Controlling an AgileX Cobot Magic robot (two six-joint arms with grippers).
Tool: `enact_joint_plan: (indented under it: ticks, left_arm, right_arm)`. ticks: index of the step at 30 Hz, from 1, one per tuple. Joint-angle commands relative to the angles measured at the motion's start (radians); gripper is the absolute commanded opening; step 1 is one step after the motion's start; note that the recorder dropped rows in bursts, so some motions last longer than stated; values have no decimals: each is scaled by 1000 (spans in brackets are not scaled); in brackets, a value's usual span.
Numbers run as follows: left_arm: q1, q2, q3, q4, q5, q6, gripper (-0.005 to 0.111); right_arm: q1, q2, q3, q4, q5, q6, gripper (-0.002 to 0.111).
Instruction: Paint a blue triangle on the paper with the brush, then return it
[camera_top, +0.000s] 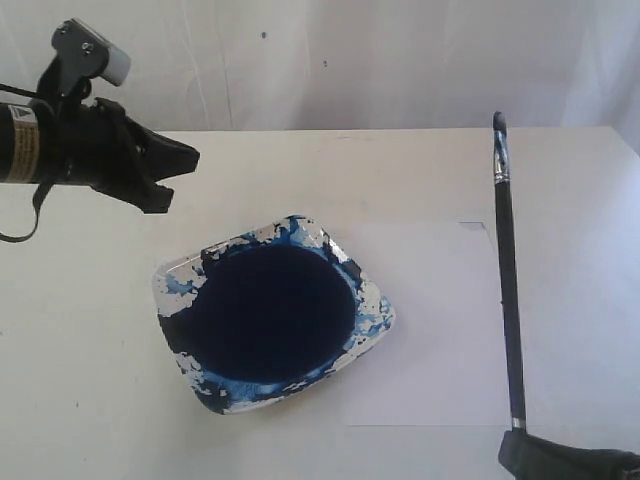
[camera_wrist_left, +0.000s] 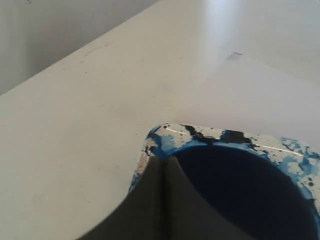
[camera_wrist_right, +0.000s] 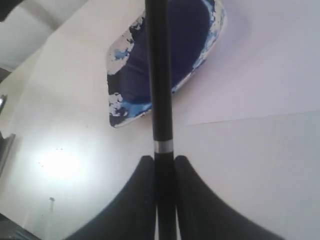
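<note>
My right gripper sits at the near right edge, shut on the lower end of the brush. The black handle runs away from me over the right side of the paper. Its dark blue bristle tip reaches past the sheet's far edge. The visible paper is plain white, and no blue triangle is painted on it. My left gripper hovers shut and empty above the table at the far left, beside the dish's corner.
A square white dish smeared with blue holds a round dark navy paint pool. It lies at the table's middle, overlapping the paper's left part. A pale wall rises behind the table's far edge.
</note>
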Motion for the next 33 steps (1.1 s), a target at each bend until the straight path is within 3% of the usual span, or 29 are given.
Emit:
enact_joint_plan:
  ticks: [1, 9, 11, 14, 18, 22, 26, 33]
  left_arm:
    - [55, -12, 1, 8, -4, -25, 0]
    - [78, -12, 1, 8, -4, -28, 0]
    - [78, -12, 1, 8, 16, -28, 0]
    - [109, -12, 1, 8, 35, -31, 0]
    - [150, -12, 1, 8, 33, -52, 0]
    - [191, -12, 1, 8, 29, -83, 0]
    - [204, -12, 15, 8, 31, -81, 0]
    - [204, -12, 59, 8, 88, -20, 0]
  right_arm:
    - [0, 95, 1, -18, 1, -77, 0]
    - [0, 374, -200, -31, 91, -314, 0]
    - [0, 532, -332, -186, 152, -327, 0]
    - [0, 772, -555, -670, 283, -73, 0]
    - [0, 875, -749, -990, 457, 89, 0]
    - [0, 897, -950, -1234, 505, 66, 0]
    - [2, 977, -1086, -1221, 629, -201, 0]
    - [2, 1140, -1156, -1272, 707, -284, 0]
